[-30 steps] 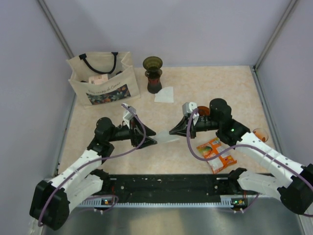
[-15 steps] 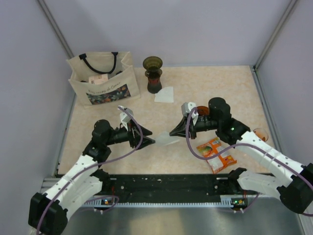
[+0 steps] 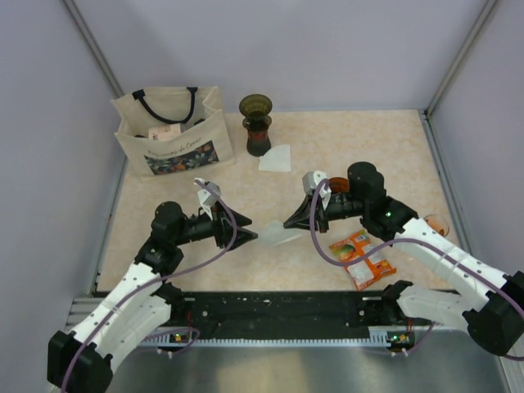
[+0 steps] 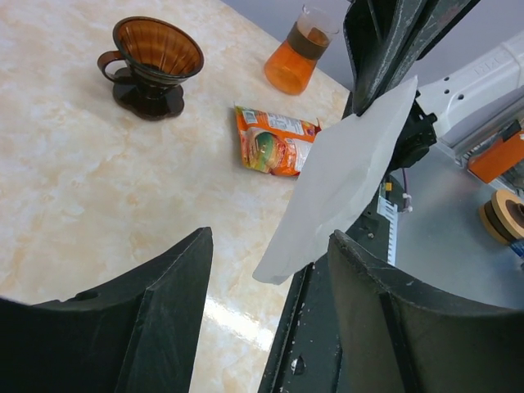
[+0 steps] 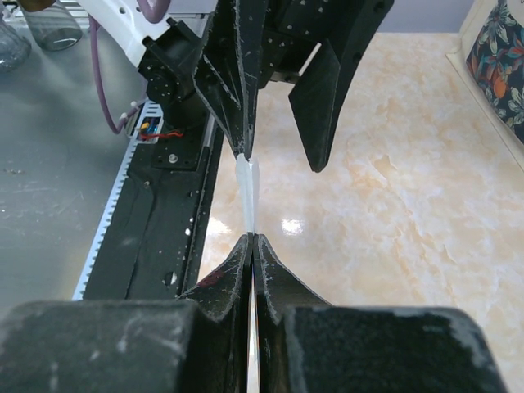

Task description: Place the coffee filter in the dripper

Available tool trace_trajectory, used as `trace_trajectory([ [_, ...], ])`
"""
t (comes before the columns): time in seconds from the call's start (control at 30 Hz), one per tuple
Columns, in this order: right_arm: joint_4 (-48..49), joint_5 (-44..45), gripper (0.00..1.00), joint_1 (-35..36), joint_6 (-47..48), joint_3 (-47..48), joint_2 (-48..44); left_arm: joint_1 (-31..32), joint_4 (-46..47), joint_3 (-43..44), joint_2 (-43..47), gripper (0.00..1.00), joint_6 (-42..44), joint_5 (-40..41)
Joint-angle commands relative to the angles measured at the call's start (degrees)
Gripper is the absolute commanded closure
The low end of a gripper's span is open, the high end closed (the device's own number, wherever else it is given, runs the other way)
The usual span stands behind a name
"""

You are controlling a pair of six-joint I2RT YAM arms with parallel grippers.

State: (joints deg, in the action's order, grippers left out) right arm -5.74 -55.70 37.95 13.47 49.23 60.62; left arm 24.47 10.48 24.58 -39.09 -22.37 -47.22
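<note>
Drawing back toward the lower left of the overhead view, the left arm has shifted a little in the last second, and its left hand (image 3: 246, 232) has come with it. That hand is released, jaws apart. In the right wrist view one of its fingers (image 5: 237, 123) seems to touch the far tip of the filter (image 3: 278, 237) while the other stands clear.

The right hand (image 3: 288, 221) has hardly moved and stays clenched on the filter's other end. It holds the filter in the air over the middle of the table (image 3: 368, 147), just below the centre of the overhead view.

The dripper (image 3: 255, 106) sits right of centre, just behind the right hand, with a spare white paper (image 3: 276, 158) lying near it. To my eye the arms are only readying or re-gripping the filter. Carrying it to the dripper has not begun.
</note>
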Motion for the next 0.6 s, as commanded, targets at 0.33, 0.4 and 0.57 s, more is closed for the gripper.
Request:
trace_trajectory([
  [0.33, 4.59, -3.10, 1.00, -0.51, -1.34, 2.27, 0.02, 0.75, 15.36, 0.91, -8.54, 0.38, -4.96, -9.64],
  [0.4, 5.21, -2.92, 1.00, -0.51, -2.05, 2.45, 0.55, 1.54, 15.80, 1.00, -9.77, 0.38, -4.79, -10.78],
  [0.57, 7.14, -3.27, 1.00, -0.51, -3.10, 2.62, 1.17, 4.18, 14.75, 2.57, -12.93, 0.41, -2.86, -11.14],
])
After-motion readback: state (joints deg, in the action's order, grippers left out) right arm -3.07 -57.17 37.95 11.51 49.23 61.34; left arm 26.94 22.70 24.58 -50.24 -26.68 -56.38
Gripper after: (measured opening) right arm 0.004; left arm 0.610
